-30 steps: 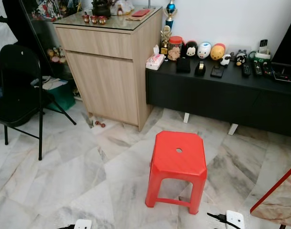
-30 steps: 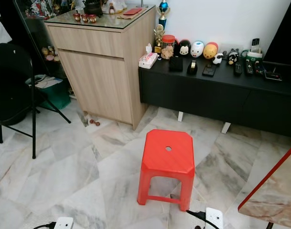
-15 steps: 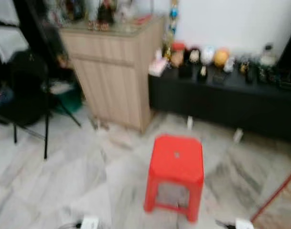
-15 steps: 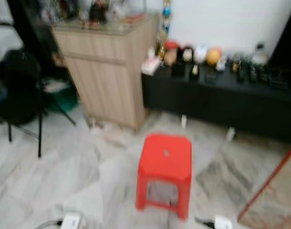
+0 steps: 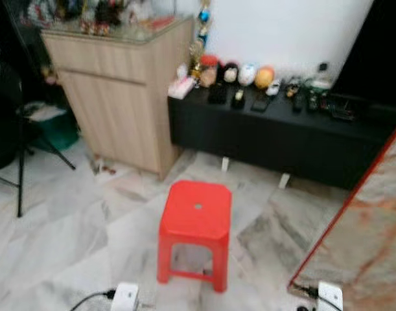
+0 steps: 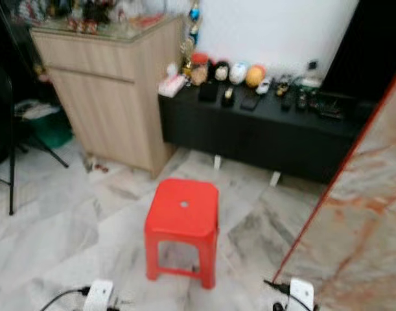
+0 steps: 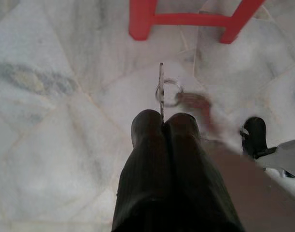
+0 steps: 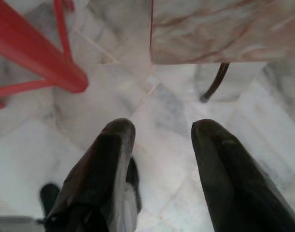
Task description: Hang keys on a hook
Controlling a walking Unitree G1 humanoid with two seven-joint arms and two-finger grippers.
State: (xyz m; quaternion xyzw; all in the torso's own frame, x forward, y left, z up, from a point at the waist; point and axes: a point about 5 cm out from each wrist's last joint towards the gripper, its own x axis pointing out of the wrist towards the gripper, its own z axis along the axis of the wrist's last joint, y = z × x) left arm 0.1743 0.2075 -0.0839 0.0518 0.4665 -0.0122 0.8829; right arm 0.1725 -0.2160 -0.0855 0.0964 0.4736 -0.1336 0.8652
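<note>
keys point(image 7: 167, 92) in left gripper point(image 7: 163, 126)

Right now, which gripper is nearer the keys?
Left. The left gripper is shut on the keys; the right gripper hangs open, apart from them, above bare floor.

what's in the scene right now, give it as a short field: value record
left gripper: shut on keys, above the marble floor
right gripper: open, holding nothing
red stool: on the floor ahead
wooden cabinet: behind the stool, to the left
black low console: beside the cabinet, small items on top
hook: cannot be made out
</note>
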